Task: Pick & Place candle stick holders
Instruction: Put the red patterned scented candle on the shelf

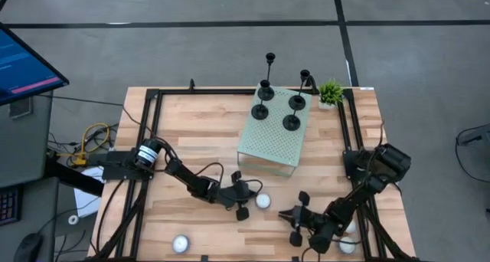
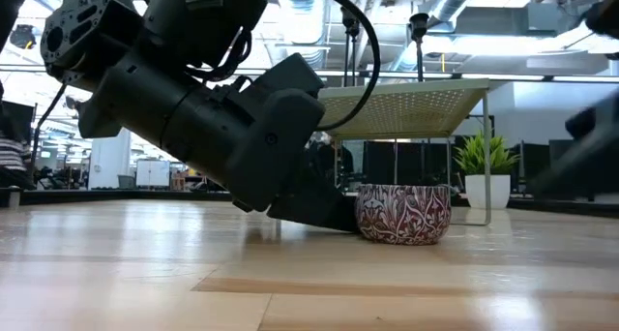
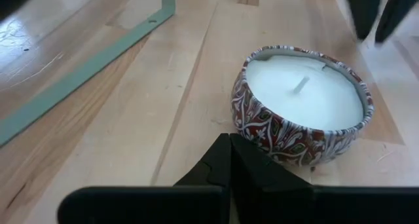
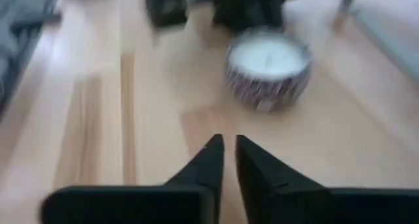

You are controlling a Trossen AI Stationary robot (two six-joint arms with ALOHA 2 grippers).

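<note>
Four black candle stick holders [image 1: 291,122] stand by their disc bases on a pale green perforated stand [image 1: 272,139] at the table's far middle. Some also show in the low view [image 2: 418,26]. My left gripper [image 1: 251,194] is shut and low over the table. Its tips [image 3: 229,142] are right beside a white candle in a patterned tin [image 3: 301,106], which sits on the table [image 1: 263,201]. My right gripper [image 1: 285,214] is near the front right, open by a narrow gap and empty [image 4: 228,145]. It points at the same tin [image 4: 267,67]. My left gripper's shut fingertips [image 3: 222,152] come level from the table's left and stand at the tin's lower side wall [image 3: 245,126]. I cannot tell whether they touch it. The tin sits upright on the table.
More white candles lie near the front edge, at the left [image 1: 181,243] and the right [image 1: 348,245]. A small green potted plant [image 1: 331,93] stands at the far right beside the stand. A black frame [image 1: 145,139] runs along the table's sides.
</note>
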